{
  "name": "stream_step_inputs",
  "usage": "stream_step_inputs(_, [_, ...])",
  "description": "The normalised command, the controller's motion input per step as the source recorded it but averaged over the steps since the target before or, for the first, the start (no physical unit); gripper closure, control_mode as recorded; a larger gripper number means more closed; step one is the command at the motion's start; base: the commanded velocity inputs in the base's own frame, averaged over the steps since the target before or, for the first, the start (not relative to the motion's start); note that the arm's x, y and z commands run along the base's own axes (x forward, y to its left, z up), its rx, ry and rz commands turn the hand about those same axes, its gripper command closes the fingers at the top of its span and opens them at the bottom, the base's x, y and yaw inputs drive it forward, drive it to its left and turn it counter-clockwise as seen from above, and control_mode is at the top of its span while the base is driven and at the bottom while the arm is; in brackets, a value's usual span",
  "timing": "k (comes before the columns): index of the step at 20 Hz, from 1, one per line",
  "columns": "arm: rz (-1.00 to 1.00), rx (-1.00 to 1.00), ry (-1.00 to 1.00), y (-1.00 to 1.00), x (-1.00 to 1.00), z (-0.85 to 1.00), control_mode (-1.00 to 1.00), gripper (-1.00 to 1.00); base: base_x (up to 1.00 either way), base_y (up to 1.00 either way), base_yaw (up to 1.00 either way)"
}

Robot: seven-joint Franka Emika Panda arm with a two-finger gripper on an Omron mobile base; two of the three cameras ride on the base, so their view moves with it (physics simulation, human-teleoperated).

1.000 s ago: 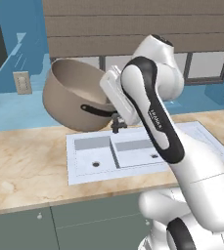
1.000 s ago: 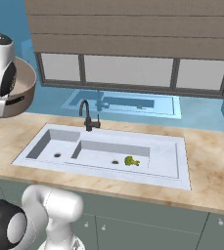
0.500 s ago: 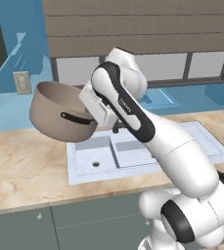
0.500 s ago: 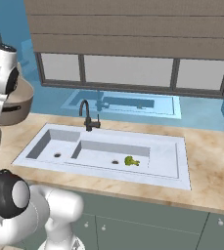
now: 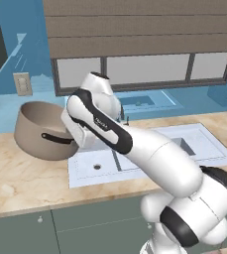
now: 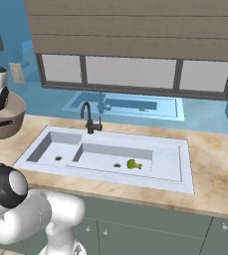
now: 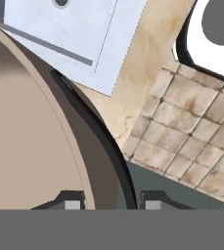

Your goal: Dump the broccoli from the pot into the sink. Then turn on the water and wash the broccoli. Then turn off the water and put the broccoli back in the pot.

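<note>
Beige counter (image 5: 16,183) left of the sink (image 6: 163,172) now lies below the raised pot (image 5: 38,130), which we have swung down from its tilt to upright. Our claw (image 7: 108,202) pinches its rim. Broccoli (image 6: 133,164) lies in the right basin; the faucet (image 6: 88,117) comes next.

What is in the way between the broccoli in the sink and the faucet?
Nothing visible. The broccoli lies alone in the right basin of the sink, and the faucet stands behind the divider, no water running.
</note>
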Motion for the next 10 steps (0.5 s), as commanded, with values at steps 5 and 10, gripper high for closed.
stream_step_inputs(5, [0.00,0.00,0.00,0.48,0.26,-0.40,-1.00,1.00,0.00,0.00,0.00])
stream_step_inputs(10, [-0.02,0.00,0.00,0.30,0.18,-0.24,-1.00,1.00,0.00,0.00,0.00])
